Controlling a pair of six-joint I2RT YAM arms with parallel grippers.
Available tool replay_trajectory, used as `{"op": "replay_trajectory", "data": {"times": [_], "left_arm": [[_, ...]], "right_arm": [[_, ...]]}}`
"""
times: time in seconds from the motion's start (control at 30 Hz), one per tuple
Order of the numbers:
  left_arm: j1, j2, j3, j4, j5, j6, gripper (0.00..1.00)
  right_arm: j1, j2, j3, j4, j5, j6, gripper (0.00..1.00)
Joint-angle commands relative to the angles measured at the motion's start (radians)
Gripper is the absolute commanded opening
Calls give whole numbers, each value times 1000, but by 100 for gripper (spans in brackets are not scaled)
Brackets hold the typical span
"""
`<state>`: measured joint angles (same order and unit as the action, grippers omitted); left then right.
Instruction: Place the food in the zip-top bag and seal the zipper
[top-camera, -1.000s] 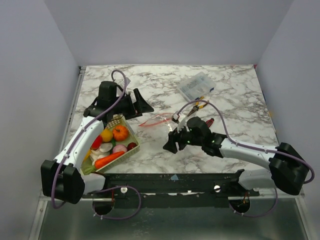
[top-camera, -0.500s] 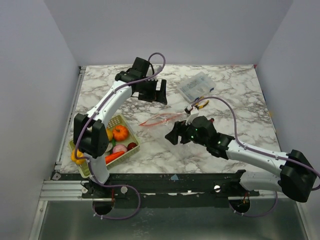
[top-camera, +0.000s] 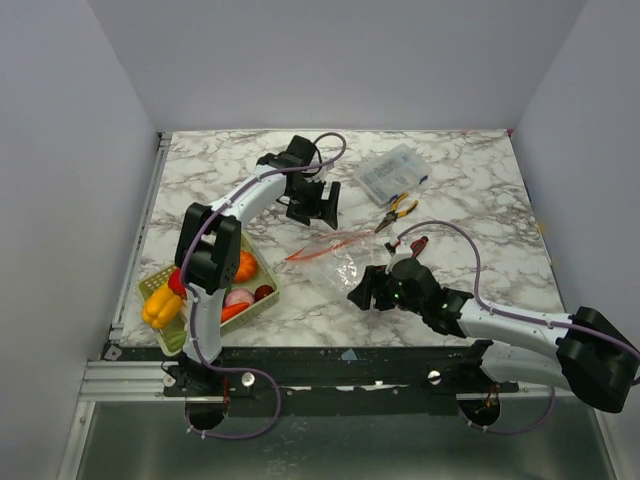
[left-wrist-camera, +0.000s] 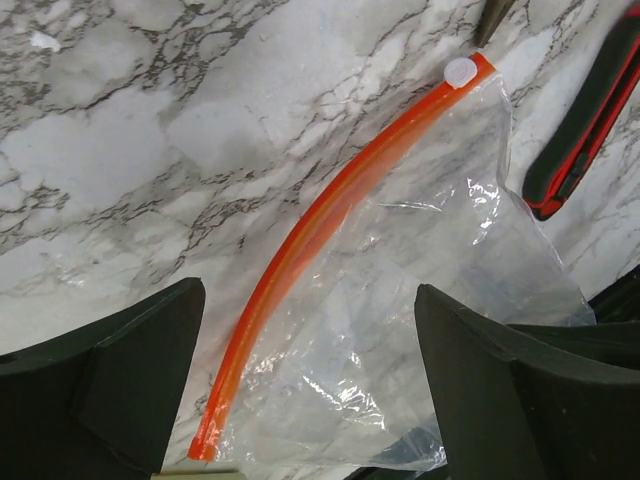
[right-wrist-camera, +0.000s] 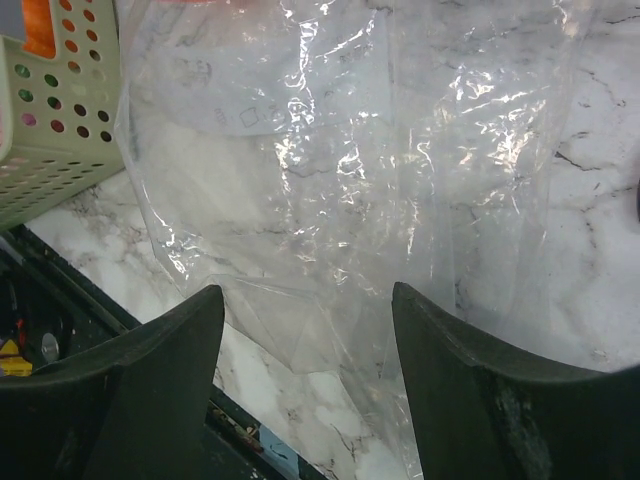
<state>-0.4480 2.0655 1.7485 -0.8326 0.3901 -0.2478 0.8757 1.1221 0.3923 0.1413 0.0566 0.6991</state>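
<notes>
Left pincer and right pincer gaped empty; I judged one should pin the bag, the other lift the zipper.

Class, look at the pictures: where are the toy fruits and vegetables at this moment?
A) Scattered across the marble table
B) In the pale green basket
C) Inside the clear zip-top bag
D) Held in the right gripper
B: the toy fruits and vegetables sit in the pale green basket, while the zip-top bag looks empty in both wrist views.
</notes>
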Motion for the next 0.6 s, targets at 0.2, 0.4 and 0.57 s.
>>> {"op": "replay_trajectory", "data": {"times": [0.2,0.4,0.57], "left_arm": [[-41,-8,-117,172,181,-74,81],[-55,-13,-169,214,196,-80,69],[-60,-4,-180,226,216,-102,57]], "right_arm": [[3,-3,-36,59,54,34,71],[3,-67,-44,63,35,49,71],[3,-82,-55,62,49,61,71]]}}
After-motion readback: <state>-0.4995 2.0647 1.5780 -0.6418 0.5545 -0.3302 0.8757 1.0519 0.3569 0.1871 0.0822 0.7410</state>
